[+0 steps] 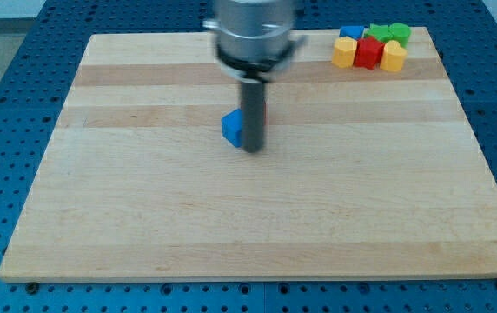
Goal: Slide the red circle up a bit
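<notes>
My tip point(253, 149) rests on the wooden board point(144, 217) near its middle. A blue block point(231, 128) sits just to the tip's left, touching the rod. A thin sliver of a red block point(265, 111) shows at the rod's right edge, above the tip. The rod hides most of it, so I cannot make out its shape.
A tight cluster sits at the board's top right corner: a blue block point(350, 33), two green blocks point(376, 35) point(399, 34), a yellow block point(343, 53), a red block point(368, 54) and another yellow block point(394, 56).
</notes>
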`<state>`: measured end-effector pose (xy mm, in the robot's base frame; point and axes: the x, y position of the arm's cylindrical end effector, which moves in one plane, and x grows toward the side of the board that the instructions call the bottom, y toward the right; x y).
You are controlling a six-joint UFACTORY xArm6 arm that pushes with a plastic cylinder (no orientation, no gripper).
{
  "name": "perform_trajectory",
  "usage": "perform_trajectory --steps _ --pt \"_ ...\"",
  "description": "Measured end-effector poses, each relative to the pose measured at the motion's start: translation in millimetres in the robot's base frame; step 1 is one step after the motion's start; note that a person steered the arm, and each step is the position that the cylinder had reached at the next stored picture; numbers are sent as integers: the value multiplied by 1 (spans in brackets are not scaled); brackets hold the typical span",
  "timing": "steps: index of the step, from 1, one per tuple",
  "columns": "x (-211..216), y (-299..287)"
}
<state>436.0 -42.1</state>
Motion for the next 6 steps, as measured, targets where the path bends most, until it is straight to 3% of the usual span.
perform_trajectory --steps 1,2,4,5,6 --pt "-24 -50" --pt "-49 -58" --pt "15 17" --pt "-4 53" --pt "-43 42"
